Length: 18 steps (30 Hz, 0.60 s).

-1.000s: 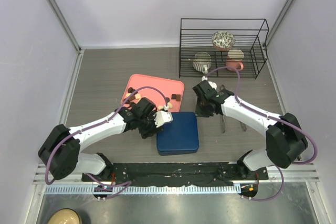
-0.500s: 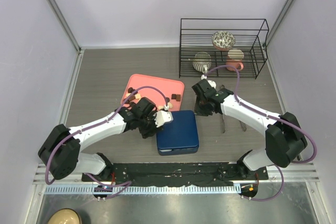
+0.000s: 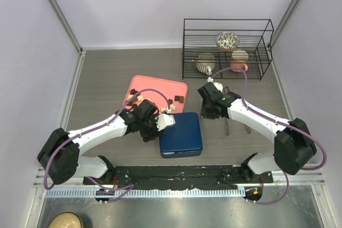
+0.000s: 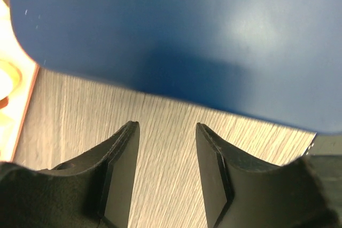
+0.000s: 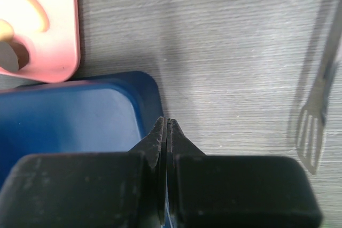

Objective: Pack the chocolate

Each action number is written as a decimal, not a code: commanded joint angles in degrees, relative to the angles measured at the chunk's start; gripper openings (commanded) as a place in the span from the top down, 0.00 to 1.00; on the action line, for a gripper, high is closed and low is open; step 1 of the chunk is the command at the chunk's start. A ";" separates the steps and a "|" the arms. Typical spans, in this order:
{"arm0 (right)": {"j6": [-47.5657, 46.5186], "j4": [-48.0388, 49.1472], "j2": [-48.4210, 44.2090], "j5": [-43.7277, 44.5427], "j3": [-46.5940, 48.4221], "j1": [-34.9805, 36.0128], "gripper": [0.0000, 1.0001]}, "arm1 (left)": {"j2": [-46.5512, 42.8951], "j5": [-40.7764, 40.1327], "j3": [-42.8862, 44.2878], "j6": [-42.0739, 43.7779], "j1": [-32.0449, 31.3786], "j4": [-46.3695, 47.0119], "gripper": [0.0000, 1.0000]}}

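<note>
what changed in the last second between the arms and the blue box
The right arm shifted slightly rightward, its right gripper shut beside the blue box. The box's lid edged slightly away from the arm bases. Nothing was grasped or released. The left gripper stays part open and empty at the box; pink tray and chocolate unchanged.

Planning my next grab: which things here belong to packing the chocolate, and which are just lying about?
Job:
chocolate pieces
pink tray
blue box

Lying about:
wire rack
patterned bowl
striped bowl
pink cup
slotted spatula
</note>
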 commanded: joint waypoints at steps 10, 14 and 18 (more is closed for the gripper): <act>-11.31 7.90 16.69 -3.88 21.82 1.85 0.99 | -12.13 -7.39 5.18 -0.62 2.45 -11.75 0.39; -12.63 9.57 20.73 -7.48 22.53 3.87 0.99 | -14.16 -9.15 4.30 -1.15 5.00 -11.67 0.35; -12.54 9.04 22.41 -10.56 22.45 4.40 0.99 | -14.95 -10.47 4.65 -2.38 6.06 -10.88 0.00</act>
